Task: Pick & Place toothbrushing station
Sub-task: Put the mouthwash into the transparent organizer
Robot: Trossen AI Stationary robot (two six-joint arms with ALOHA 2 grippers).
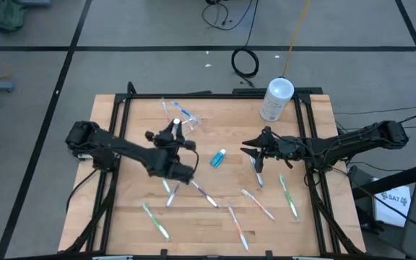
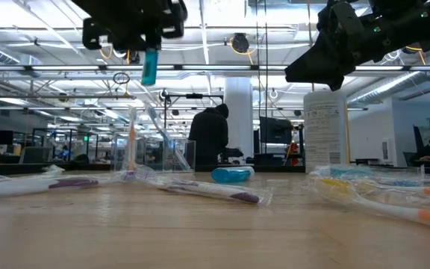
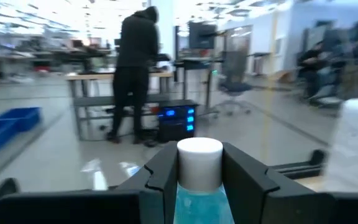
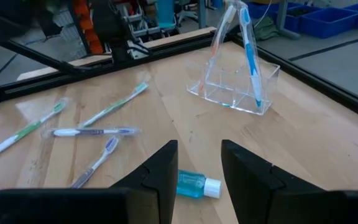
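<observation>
Left end effector [image 3: 199, 180] pinches a white-capped blue tube [image 3: 199, 171], raised above the tabletop [image 1: 215, 209]. Right end effector [image 4: 197, 165] is spread to the right of a second tube [image 4: 194, 184].

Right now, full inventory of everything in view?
held tube: 1, teal, white cap, in the left gripper above the table
lying tube: 1, teal, table centre
loose toothbrushes: about 7, green, purple, pinkish, front half of table
clear holder: 1, back of table, two toothbrushes standing in it
canister: 1, whitish, back right
people: 2, dark clothes, room behind
left gripper: shut on held tube
right gripper: open, to the right of lying tube
</observation>
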